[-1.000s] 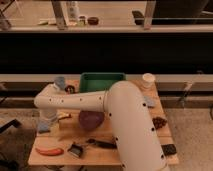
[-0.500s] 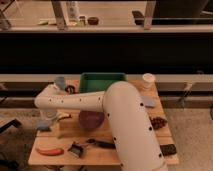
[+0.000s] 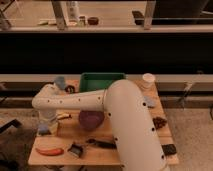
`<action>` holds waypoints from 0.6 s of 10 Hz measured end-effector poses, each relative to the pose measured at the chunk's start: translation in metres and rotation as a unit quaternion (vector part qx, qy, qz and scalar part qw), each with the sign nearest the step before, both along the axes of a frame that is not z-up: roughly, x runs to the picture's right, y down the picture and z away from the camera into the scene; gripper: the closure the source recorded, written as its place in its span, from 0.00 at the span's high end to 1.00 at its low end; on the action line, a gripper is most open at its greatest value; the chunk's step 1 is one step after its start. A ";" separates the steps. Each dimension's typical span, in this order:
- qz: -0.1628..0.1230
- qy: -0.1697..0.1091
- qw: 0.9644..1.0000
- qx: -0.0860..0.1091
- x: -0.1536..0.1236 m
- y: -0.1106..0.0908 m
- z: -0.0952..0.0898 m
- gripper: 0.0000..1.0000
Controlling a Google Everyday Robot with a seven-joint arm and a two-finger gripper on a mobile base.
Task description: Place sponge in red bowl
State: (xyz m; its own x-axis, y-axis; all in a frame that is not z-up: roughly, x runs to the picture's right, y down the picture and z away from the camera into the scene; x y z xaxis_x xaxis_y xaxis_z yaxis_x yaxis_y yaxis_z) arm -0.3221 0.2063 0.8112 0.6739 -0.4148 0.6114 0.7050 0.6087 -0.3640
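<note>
One gripper hangs straight down at the left end of the table, its tip on or just over the blue-grey sponge; whether it grips the pad cannot be told. A vertical approach probably suits so flat and soft a thing. A purple bowl sits near on the right, while the red bowl is not visible, perhaps hidden behind the broad white arm.

the gripper, left of centre in the frame, covers most of the sponge. the white arm hides the table's right middle and is cut off at the bottom edge. the dark lump at right is too blurred to name.
</note>
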 end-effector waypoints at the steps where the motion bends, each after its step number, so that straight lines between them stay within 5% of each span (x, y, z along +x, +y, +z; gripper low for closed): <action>1: -0.001 0.002 1.000 0.004 0.004 -0.004 -0.009 0.31; 6: 0.035 0.001 0.999 0.014 0.042 -0.029 -0.044 0.24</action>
State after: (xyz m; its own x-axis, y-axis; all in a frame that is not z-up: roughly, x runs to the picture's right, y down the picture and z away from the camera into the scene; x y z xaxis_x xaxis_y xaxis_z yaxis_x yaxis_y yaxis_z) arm -0.2802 0.1771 0.7672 0.7027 -0.3831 0.5996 0.6597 0.6666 -0.3471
